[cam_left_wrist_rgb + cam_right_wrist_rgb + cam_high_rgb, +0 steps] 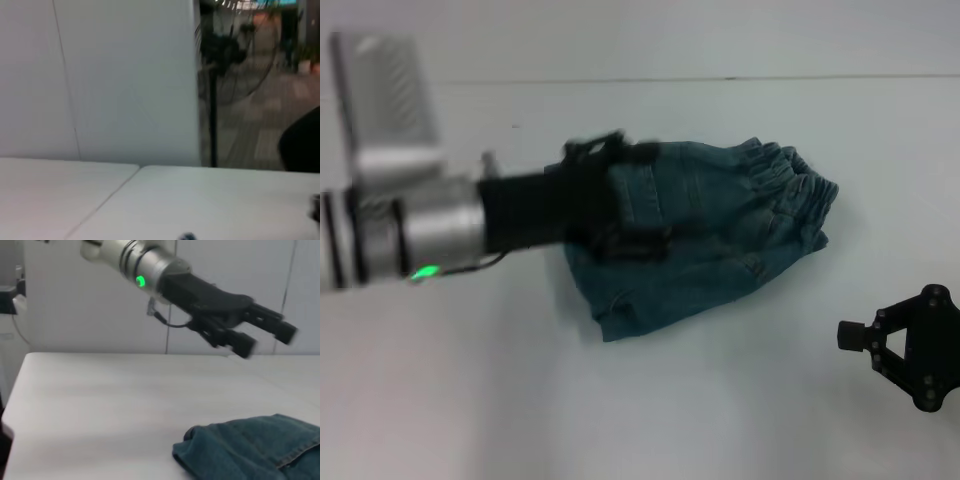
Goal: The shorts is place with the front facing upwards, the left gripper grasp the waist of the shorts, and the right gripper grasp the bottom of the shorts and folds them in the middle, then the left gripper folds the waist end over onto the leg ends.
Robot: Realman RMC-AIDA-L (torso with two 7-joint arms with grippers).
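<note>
The blue-green denim shorts (pixel 720 250) lie bunched on the white table (pixel 470 400). The ruched waist (pixel 795 185) is at their right end, and a hemmed leg corner (pixel 615 325) points toward the near left. My left gripper (pixel 655 197) reaches in from the left over the shorts' left part. The right wrist view shows that left gripper (pixel 265 339) open in the air, holding nothing, well above the shorts (pixel 250 450). My right gripper (pixel 852 335) rests low at the right, apart from the shorts, with its fingers together on nothing.
A seam line (pixel 720 78) crosses the far side of the table. The left wrist view shows the table (pixel 200 200), a white wall panel (pixel 125 75) and a standing fan (pixel 215 55) beyond the table's edge.
</note>
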